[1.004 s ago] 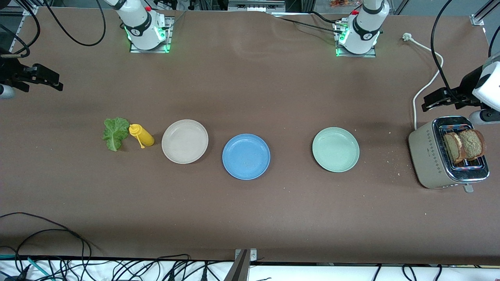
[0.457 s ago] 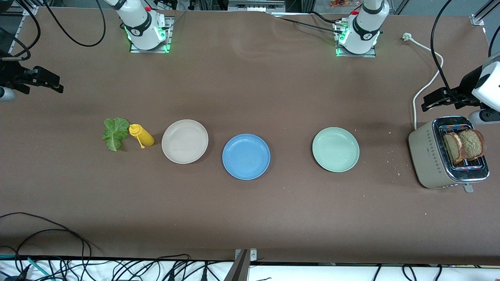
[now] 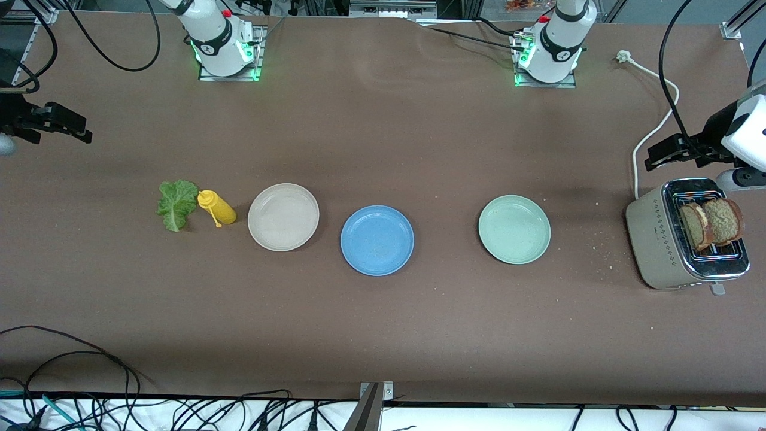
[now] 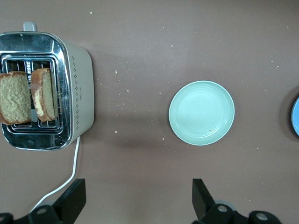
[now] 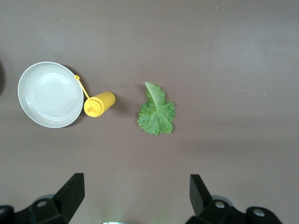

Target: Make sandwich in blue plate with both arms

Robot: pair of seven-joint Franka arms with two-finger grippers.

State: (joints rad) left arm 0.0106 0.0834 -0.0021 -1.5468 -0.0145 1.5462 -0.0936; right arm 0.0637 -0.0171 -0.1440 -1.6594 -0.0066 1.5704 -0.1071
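Observation:
The blue plate (image 3: 377, 240) sits bare mid-table; its edge shows in the left wrist view (image 4: 296, 116). Two brown toast slices (image 3: 712, 222) (image 4: 28, 95) stand in the toaster (image 3: 655, 239) (image 4: 80, 88) at the left arm's end. A green lettuce leaf (image 3: 176, 204) (image 5: 156, 112) lies flat on the table toward the right arm's end. My left gripper (image 3: 665, 153) (image 4: 138, 193) hangs open over the table beside the toaster, holding nothing. My right gripper (image 3: 70, 124) (image 5: 136, 189) hangs open and holds nothing, over the right arm's end of the table, apart from the leaf.
A beige plate (image 3: 283, 216) and a lying yellow squeeze bottle (image 3: 218, 208) are between the leaf and the blue plate. A pale green plate (image 3: 514, 229) sits between the blue plate and the toaster. The toaster's white cord (image 3: 649, 131) runs below the left gripper. Crumbs lie near the toaster.
The right gripper has drifted slightly outward toward its end of the table. The left gripper has barely moved. Both stay open.

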